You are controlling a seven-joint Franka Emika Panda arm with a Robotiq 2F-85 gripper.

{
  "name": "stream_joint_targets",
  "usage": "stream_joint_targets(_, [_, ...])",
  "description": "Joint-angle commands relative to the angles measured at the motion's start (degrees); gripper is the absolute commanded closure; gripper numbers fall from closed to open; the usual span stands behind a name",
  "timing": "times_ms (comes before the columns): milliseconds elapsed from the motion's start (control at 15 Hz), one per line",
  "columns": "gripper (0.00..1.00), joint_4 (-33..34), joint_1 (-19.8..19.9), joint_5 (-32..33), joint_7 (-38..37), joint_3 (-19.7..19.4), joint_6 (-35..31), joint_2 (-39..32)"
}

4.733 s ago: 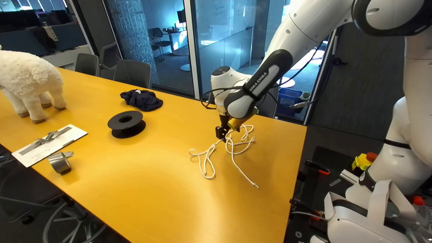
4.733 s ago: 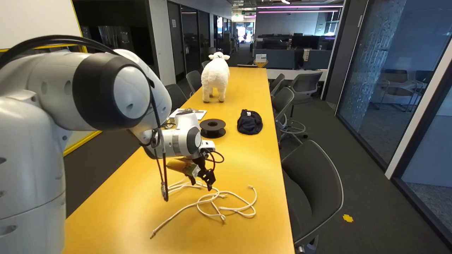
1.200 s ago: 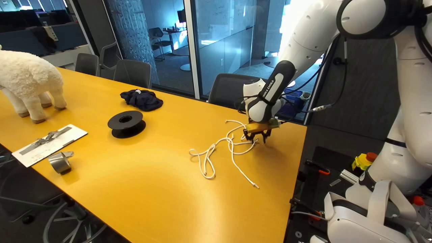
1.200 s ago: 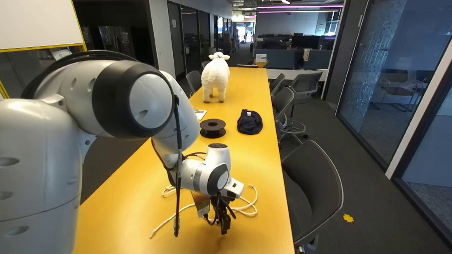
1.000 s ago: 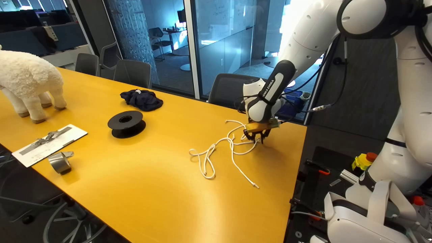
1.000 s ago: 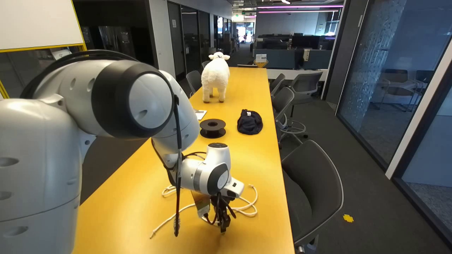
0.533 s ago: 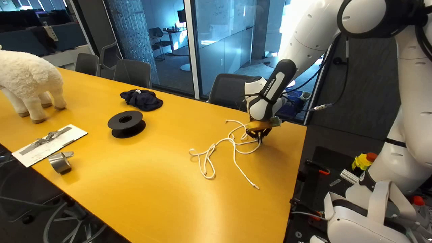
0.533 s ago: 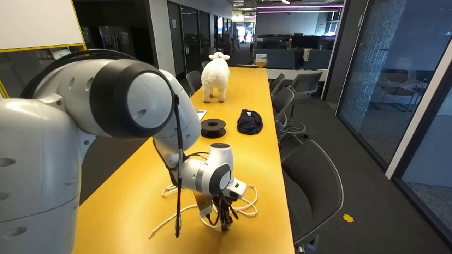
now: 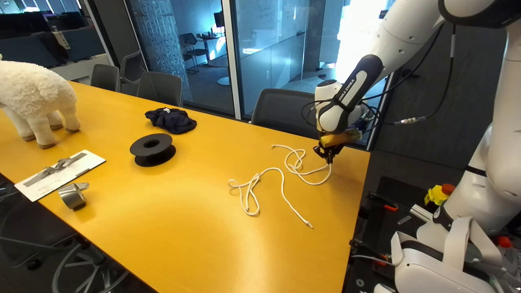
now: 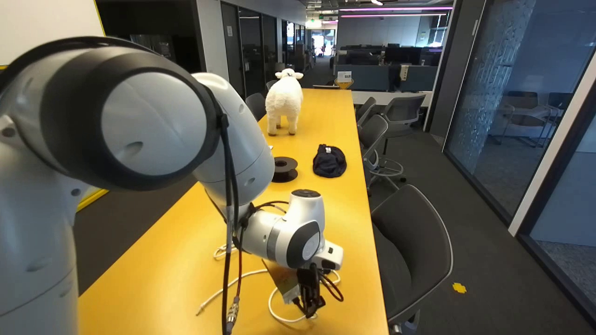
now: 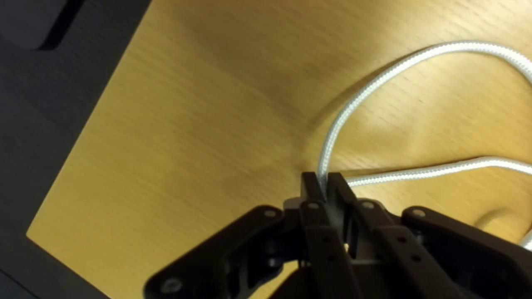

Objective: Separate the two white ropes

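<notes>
Two white ropes lie on the yellow table, with a narrow strip of tabletop between them in an exterior view. The nearer rope (image 9: 283, 189) has a loop at its left and a straight tail reaching toward the front. Curling behind it is the farther rope (image 9: 312, 184), which runs up into my gripper (image 9: 329, 162) near the table's right end. In the wrist view my gripper (image 11: 324, 178) is shut on this white rope (image 11: 360, 94), pinched between the fingertips. A second stretch passes behind the right finger (image 11: 343, 189). The arm covers parts of both ropes in an exterior view (image 10: 285, 321).
A black spool (image 9: 140, 145), a dark cloth cap (image 9: 171, 121), a white board (image 9: 61, 173), a tape roll (image 9: 72, 196) and a fluffy white sheep (image 9: 36, 97) stand farther along the table. A chair (image 9: 285, 112) is close behind the gripper. The table's corner (image 11: 33, 232) shows in the wrist view.
The gripper closed on the farther rope, then moved toward the table's right end, dragging it along. The ropes, crossing half a second ago, now lie apart. The nearer rope hardly shifted.
</notes>
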State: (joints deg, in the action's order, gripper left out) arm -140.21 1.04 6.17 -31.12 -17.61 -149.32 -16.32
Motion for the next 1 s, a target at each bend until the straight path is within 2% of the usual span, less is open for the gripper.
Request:
stream_joint_targets(0, [0.86,-3.49,4.99,-0.55,14.32,1.48,0.62,4.78])
stream_joint_targets(333, [0.86,-3.14,8.85,-2.28,26.43,3.26,1.72,3.48])
stream_joint_targets(800, [0.85,-3.48,8.31,-2.36,27.57,5.26,3.00,4.32])
stream_joint_targets(867, [0.60,-3.57,7.91,-2.43,26.89,5.80,2.96,4.48])
stream_joint_targets(933, [0.60,-3.72,7.49,-2.91,26.68,6.67,2.70,4.72])
